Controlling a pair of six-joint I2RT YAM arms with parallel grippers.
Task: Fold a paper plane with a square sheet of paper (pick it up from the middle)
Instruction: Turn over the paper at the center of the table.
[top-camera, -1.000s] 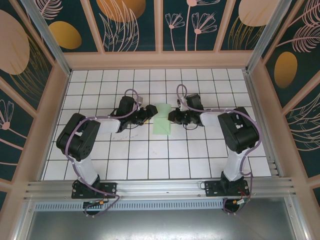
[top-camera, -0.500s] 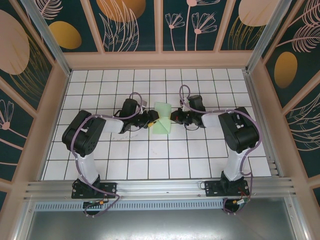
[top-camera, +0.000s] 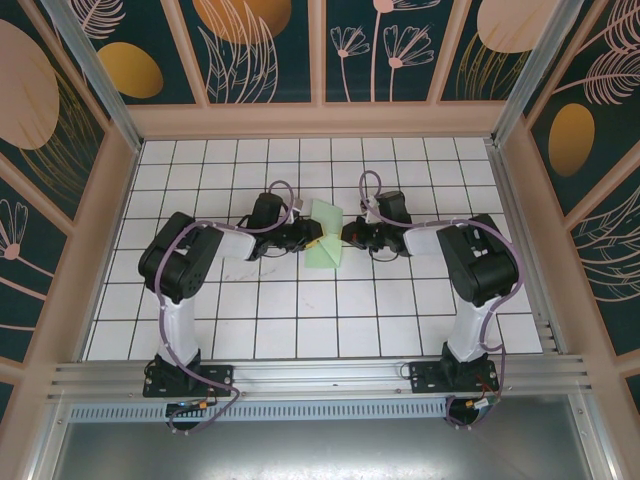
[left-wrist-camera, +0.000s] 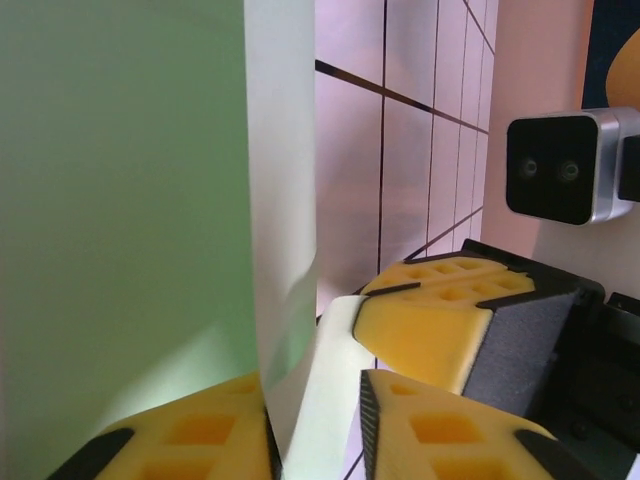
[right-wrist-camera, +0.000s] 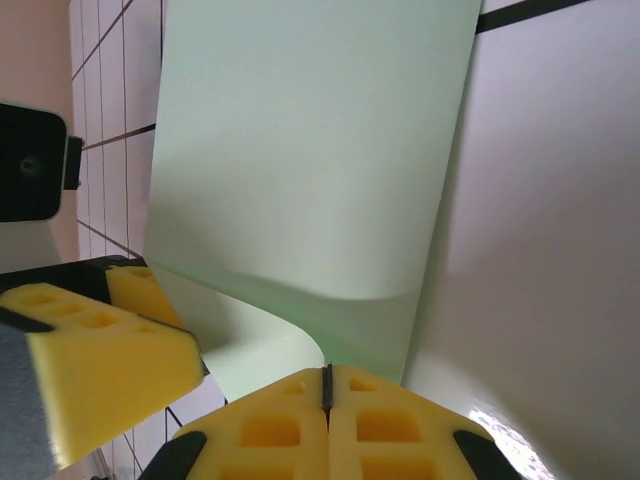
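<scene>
The square sheet of paper (top-camera: 325, 246), pale mint green, lies folded over on the white grid tiles between my two grippers, with one flap raised. My right gripper (top-camera: 346, 235) is shut on its right edge. In the right wrist view the yellow pads (right-wrist-camera: 326, 385) meet, with the curled sheet (right-wrist-camera: 310, 150) running into them. My left gripper (top-camera: 312, 238) is at the sheet's left edge. In the left wrist view its jaws (left-wrist-camera: 312, 430) stand apart, and a strip of the sheet (left-wrist-camera: 120, 200) lies in the gap, against the left pad.
The tiled table (top-camera: 300, 320) is boxed in by wooden walls (top-camera: 515, 200) on three sides, with an aluminium rail (top-camera: 320, 378) along the near edge. The right arm's fingers (left-wrist-camera: 440, 325) and wrist camera (left-wrist-camera: 555, 165) sit close in front of my left gripper.
The left gripper has slid right onto the sheet's left edge and its jaws have narrowed around the flap. The right gripper has stayed shut on the paper.
</scene>
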